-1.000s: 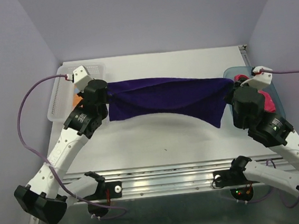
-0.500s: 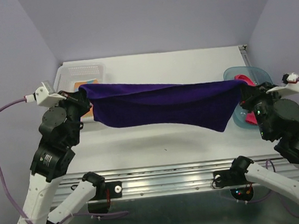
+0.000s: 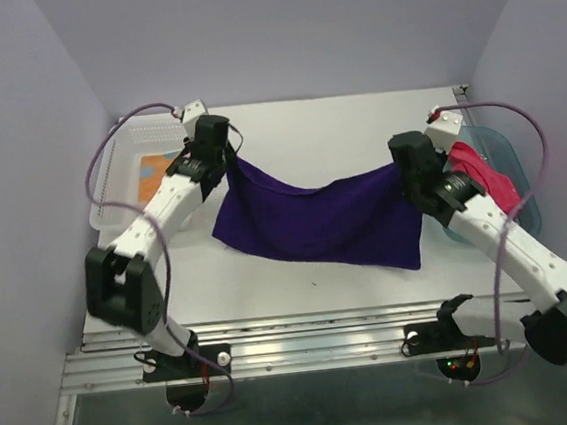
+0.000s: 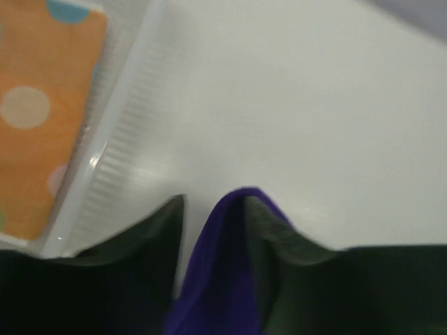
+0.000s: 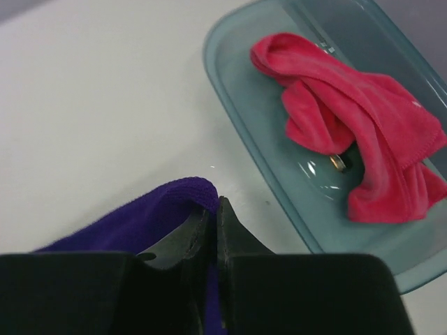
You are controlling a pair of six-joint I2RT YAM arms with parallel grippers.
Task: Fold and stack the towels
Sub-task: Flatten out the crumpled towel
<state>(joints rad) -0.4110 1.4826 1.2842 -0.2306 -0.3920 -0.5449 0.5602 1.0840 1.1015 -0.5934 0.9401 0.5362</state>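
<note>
The dark purple towel (image 3: 314, 220) sags onto the white table, its two top corners still lifted. My left gripper (image 3: 230, 160) is at the left corner. In the left wrist view its jaws stand apart, so the left gripper (image 4: 213, 202) is open, with the purple towel (image 4: 223, 265) draped against the right finger and a gap at the left one. My right gripper (image 3: 400, 169) pinches the other corner; the right wrist view shows the right gripper (image 5: 215, 202) shut on the purple towel (image 5: 160, 209). The orange dotted towel (image 3: 154, 170) lies in the basket. The pink-red towel (image 5: 349, 112) lies crumpled in the tub.
The clear plastic basket (image 3: 110, 189) stands at the back left, its rim (image 4: 119, 174) close to my left fingers. The teal tub (image 5: 244, 118) stands at the right edge, just beside my right gripper. Lilac walls close in the table on three sides.
Both arms swung inward and down from a taut, raised spread. The purple towel now sags onto the table, and the left jaws have parted.
</note>
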